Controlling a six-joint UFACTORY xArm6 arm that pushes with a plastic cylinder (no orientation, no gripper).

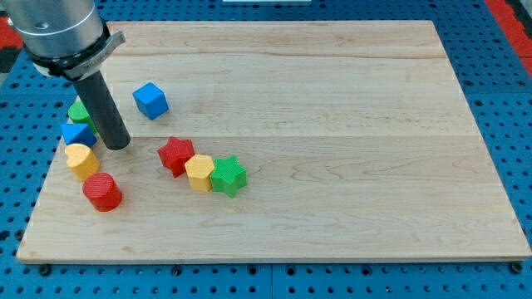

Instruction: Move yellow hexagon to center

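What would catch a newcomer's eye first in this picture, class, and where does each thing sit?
The thick dark rod comes down from the view's top left, my tip resting among a green block, a blue block and a yellow block. Just left of the board's middle, a red star, yellow hexagon and green star huddle in a row. A blue cube stands alone above them, a red cylinder below the yellow block.

The rod (104, 108) hides part of the green block (78, 110); its shape is not readable. The rod does not cover the right edge of the lower blue block (76, 133). My tip (116, 146) shows, just right of that block. The arm housing (58, 33) is cut off by the view's top edge. The board (332, 124) shows whole.
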